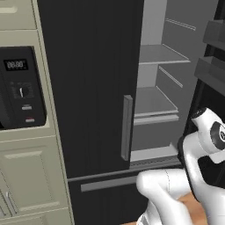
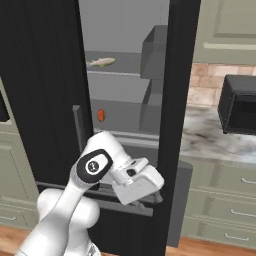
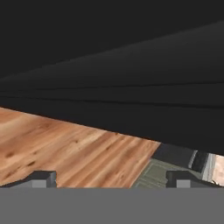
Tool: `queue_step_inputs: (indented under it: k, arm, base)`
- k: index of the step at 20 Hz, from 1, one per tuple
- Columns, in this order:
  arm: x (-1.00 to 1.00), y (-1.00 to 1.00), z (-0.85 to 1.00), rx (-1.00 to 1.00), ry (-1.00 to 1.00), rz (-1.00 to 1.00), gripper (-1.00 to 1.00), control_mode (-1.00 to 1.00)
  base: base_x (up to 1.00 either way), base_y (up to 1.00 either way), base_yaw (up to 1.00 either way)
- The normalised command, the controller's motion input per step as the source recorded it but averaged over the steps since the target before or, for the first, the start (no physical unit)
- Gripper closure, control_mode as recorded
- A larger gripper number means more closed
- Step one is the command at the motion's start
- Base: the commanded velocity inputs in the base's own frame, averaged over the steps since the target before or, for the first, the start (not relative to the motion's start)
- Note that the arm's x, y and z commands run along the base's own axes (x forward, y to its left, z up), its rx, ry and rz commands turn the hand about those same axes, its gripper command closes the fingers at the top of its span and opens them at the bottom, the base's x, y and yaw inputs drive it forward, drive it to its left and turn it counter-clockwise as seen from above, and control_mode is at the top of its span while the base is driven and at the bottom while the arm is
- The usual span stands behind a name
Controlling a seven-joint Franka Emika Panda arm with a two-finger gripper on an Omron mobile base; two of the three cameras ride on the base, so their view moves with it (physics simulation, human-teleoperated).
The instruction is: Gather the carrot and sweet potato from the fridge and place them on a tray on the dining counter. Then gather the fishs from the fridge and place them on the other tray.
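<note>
The black fridge (image 1: 88,88) stands with its left door shut and its right door swung open onto light-grey shelves (image 1: 151,103). A pale, slim fish (image 2: 101,62) lies on an upper shelf. A stubby reddish-orange lump, the sweet potato (image 2: 101,115), sits on the shelf below. My gripper (image 3: 113,180) hangs low in front of the fridge's bottom drawer, open and with nothing between its fingers; it faces the dark fridge front and the wooden floor. Its white hand (image 2: 137,182) is below the shelves. The carrot, the trays and the dining counter are out of view.
A beige oven cabinet with a black control panel (image 1: 22,88) flanks the fridge on the left. The open door's bins (image 1: 215,66) jut out on the right. Beyond it, a black microwave (image 2: 240,110) sits on a marble counter over green cabinets (image 2: 220,200).
</note>
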Motion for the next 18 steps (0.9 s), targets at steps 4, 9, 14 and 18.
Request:
queue_step_inputs:
  k: [4,9,14,18]
  arm:
    - [0.00,0.54,0.47,-0.04,-0.16,0.00,-1.00,-1.00]
    - [0.01,0.57,0.46,-0.03,-0.18,0.01,-1.00,-1.00]
    - [0.27,0.56,0.12,0.01,-0.26,0.09,-1.00,-1.00]
    - [0.17,0.46,0.01,0.04,-0.25,0.19,-1.00,-1.00]
  base:
    - [0.00,0.00,0.00]
    - [0.00,0.00,0.00]
    - [0.00,0.00,0.00]
    - [0.00,0.00,0.00]
